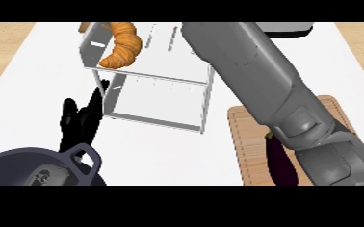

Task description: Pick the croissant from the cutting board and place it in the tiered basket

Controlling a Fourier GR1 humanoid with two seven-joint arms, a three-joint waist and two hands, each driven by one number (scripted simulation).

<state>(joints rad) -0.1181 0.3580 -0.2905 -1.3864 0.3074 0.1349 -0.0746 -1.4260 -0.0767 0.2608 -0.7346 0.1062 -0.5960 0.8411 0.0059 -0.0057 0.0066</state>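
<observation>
Golden-orange and ridged, the curved croissant [122,45] lies in the upper tier of the silver metal tiered basket [207,106], at its left end, as we see in the head view. Our black left hand [78,120] rests beside the basket, fingers straight, holding nothing. Our grey right forearm [277,91] crosses the wooden cutting board [245,144], where a purple aubergine [283,166] lies; its hand is out of sight.
</observation>
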